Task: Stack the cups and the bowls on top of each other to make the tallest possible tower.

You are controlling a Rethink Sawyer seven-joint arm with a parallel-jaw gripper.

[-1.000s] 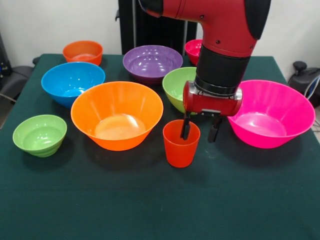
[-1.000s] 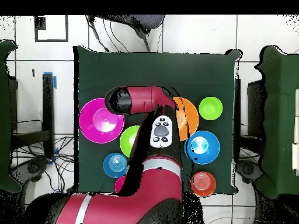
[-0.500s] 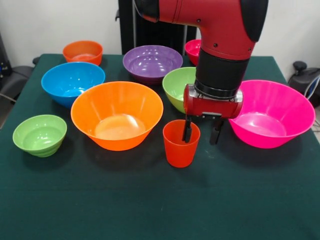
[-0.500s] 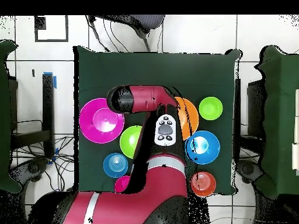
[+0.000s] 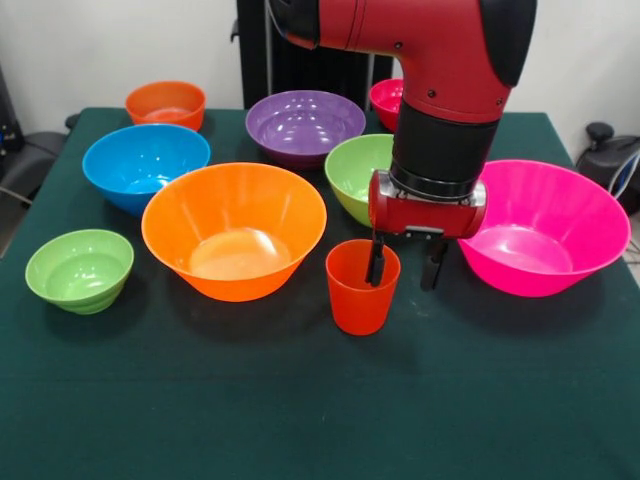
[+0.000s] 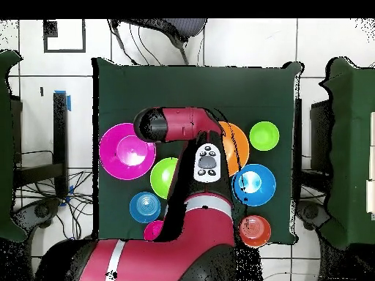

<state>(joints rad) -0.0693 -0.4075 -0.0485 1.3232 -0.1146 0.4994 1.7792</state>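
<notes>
Behind the arm (image 5: 440,90), the magenta-red bowl (image 5: 386,98) is half hidden.

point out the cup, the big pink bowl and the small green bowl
cup (image 5: 360,300), front view, its outer wall
big pink bowl (image 5: 560,215), front view, its inner wall
small green bowl (image 5: 78,268), front view, its inside

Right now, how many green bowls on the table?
2. The small green bowl stands alone near the front view's left edge. The medium green bowl sits between the purple bowl and the cup, partly behind the arm, which may hide more.
</notes>
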